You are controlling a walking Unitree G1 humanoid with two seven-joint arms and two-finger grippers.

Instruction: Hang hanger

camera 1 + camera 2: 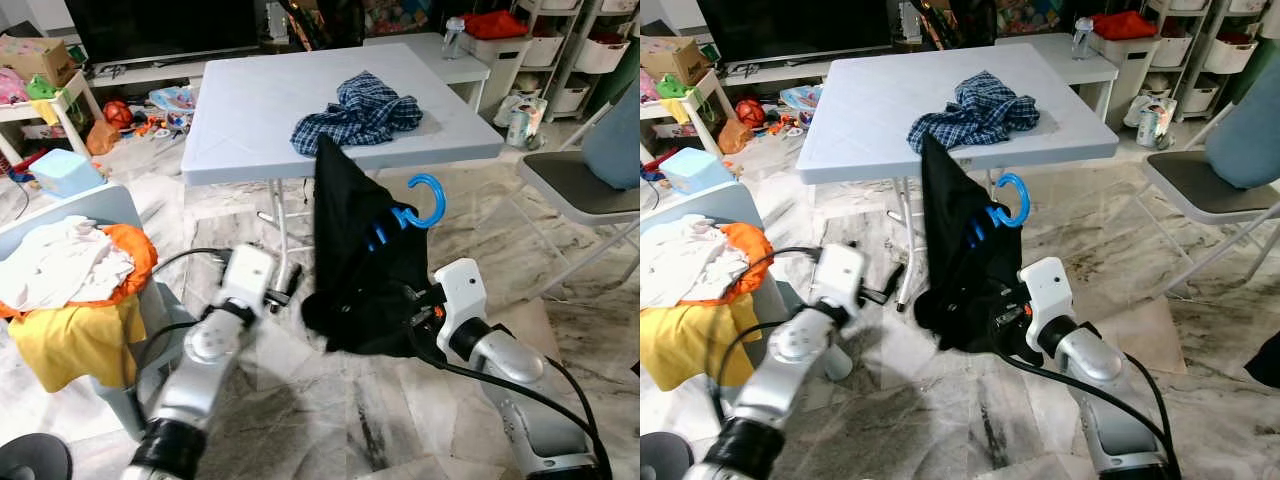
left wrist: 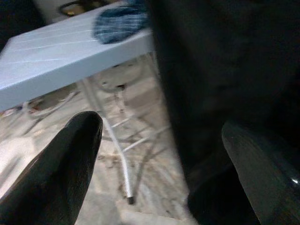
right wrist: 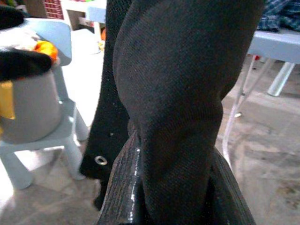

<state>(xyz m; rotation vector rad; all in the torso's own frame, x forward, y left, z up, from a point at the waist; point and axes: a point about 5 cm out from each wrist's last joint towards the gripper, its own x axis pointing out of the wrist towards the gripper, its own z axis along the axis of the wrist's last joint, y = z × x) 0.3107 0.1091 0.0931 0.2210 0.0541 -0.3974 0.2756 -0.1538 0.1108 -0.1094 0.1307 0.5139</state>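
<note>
At far left, a pale blue chair carries a heap of white, orange and yellow laundry. Beside it my left arm reaches forward and slightly inward, well above the marble floor; my left gripper sits just left of the black garment, its two fingers spread wide with nothing between them. In the left wrist view the dark cloth hangs against the inner side of one finger; whether they touch I cannot tell.

At centre, the black garment hangs draped over a blue hanger, whose curved hook stands clear to the right of the cloth, in front of the edge of the white folding table. A crumpled blue plaid shirt lies on that table.

To the right, my right arm bends at the elbow and angles up and inward; my right gripper is closed on a thick fold of the garment's lower part, fingers pressed against both sides of it. A grey folding chair stands at far right.
</note>
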